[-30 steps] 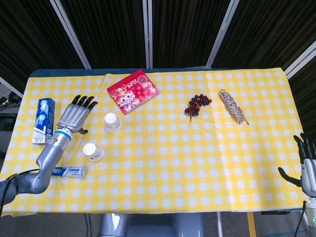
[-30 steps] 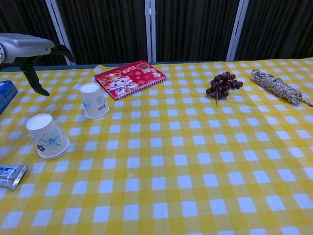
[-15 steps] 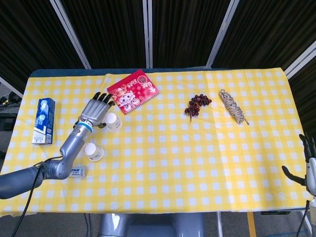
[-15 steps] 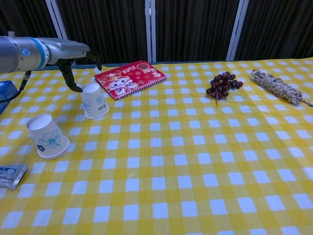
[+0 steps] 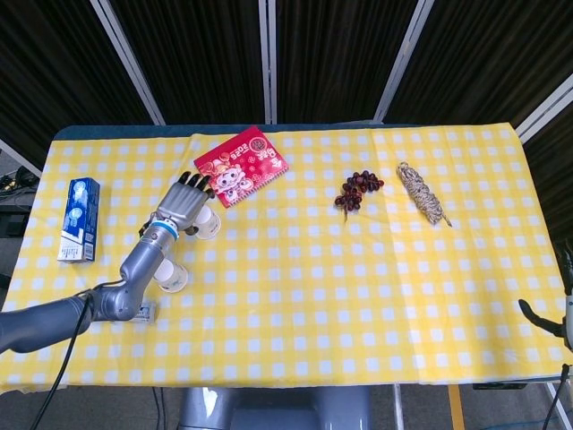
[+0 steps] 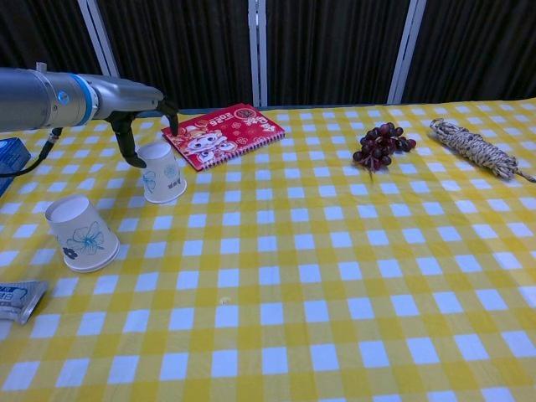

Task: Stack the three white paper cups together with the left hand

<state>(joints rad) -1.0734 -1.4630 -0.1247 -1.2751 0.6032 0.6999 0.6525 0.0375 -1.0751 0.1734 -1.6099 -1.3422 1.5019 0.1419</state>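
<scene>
Cups: we see two white paper cups, both upside down with a small blue flower print; a third is not visible to us.
Far cup (image 6: pixel 162 172): left of centre in the chest view, just below the red notebook (image 6: pixel 222 134).
Near cup (image 6: pixel 80 234): lower left, well apart from the first.
Handling: we judge them light, thin-walled and easily crushed or tipped; a gentle hold around the side wall seems best.
Left hand (image 5: pixel 182 205): fingers spread, over the far cup, holding nothing.
Right hand (image 5: pixel 557 315): at the right frame edge; open, holding nothing.
</scene>
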